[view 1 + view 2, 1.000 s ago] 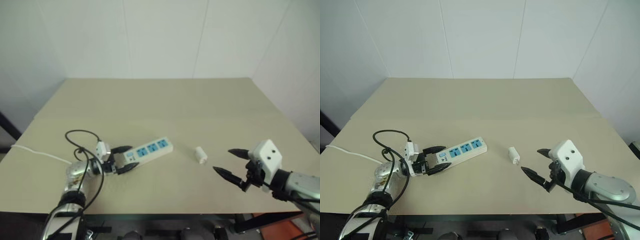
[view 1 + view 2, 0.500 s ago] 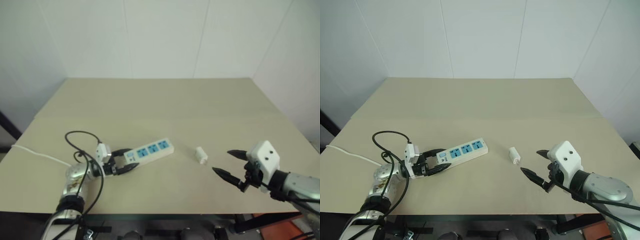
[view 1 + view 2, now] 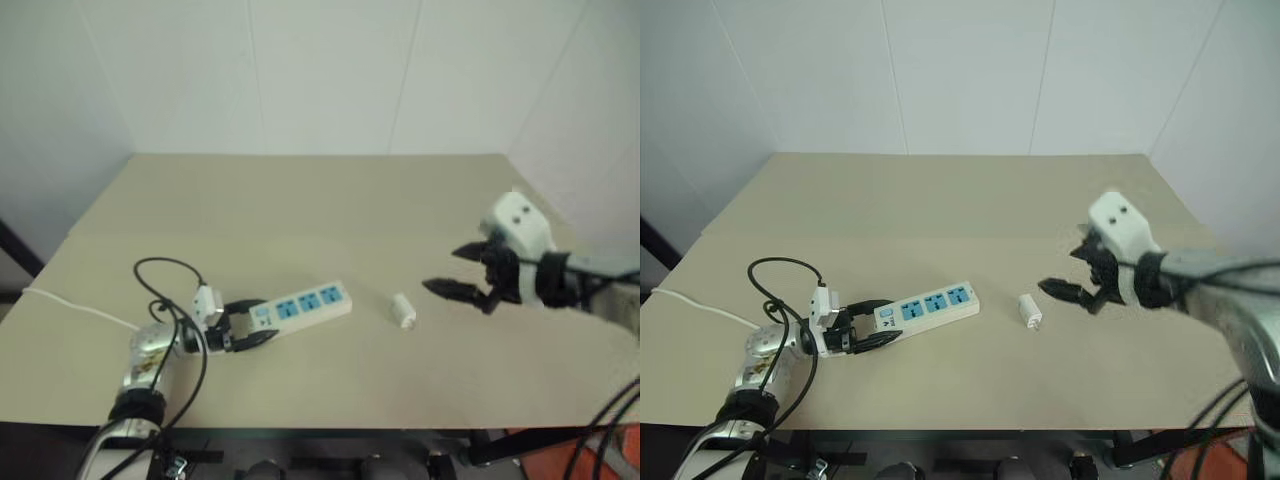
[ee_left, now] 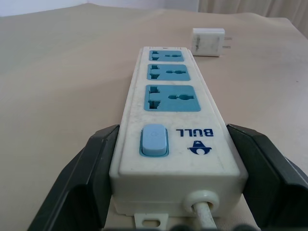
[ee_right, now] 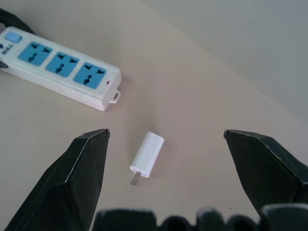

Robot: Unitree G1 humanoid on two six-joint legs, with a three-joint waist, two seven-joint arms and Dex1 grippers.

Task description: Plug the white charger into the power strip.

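While keeping left end effector (image 3: 238, 328) clamping switch end of power strip (image 3: 305, 302) left of table's middle, am seeing right end effector (image 3: 462, 272) lifting off front-right edge, now hovering just beside white charger (image 3: 402, 310), fingers spreading wide, holding nothing. Charger lying mid-table, unplugged; am judging pickup coming next.

Beige table (image 3: 940, 200) against plain white panelled walls (image 3: 960, 70)

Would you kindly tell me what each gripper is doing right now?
Left gripper: closed on the switch end of the power strip.
Right gripper: open, empty, above the white charger lying on the table.
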